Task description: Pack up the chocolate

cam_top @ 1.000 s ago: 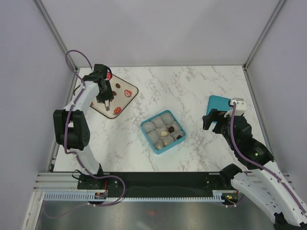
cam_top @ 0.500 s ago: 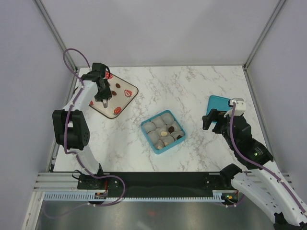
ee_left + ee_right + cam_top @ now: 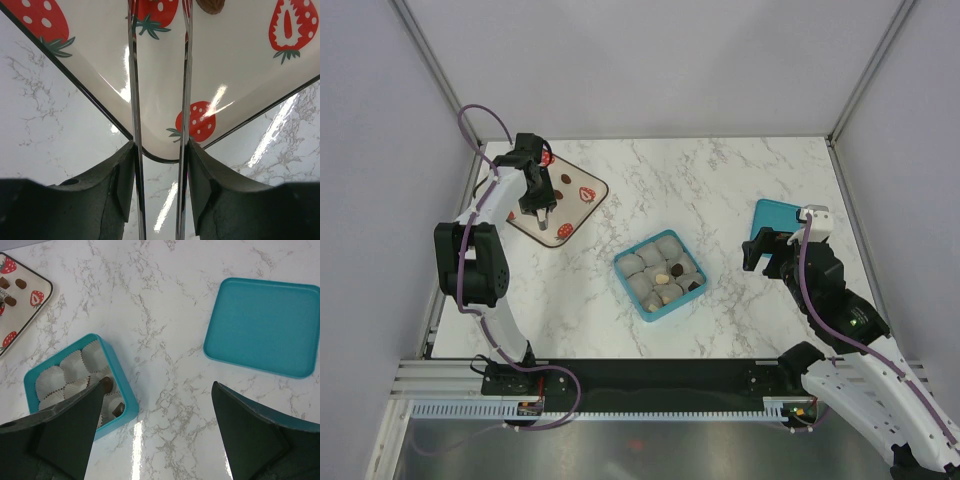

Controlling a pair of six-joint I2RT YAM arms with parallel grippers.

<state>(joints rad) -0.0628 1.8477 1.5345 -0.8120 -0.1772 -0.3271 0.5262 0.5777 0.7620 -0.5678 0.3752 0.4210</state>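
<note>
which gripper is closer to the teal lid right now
Right. The right gripper hangs at the teal lid's near edge; the left gripper is far across the table, over the strawberry tray at the back left.

White shells and black joint housings on left arm [image 3: 492,212] and right arm [image 3: 860,385]; purple cable [image 3: 480,112] trailing along each. Thin bright metal blades [image 3: 133,100] on black mounts at left gripper [image 3: 541,212]; broad matte-black fingers [image 3: 55,430] at right gripper [image 3: 765,250].

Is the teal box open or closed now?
Open. Its lid lies flat on the table, apart from the box, and the paper cups and a few chocolates inside show.
</note>
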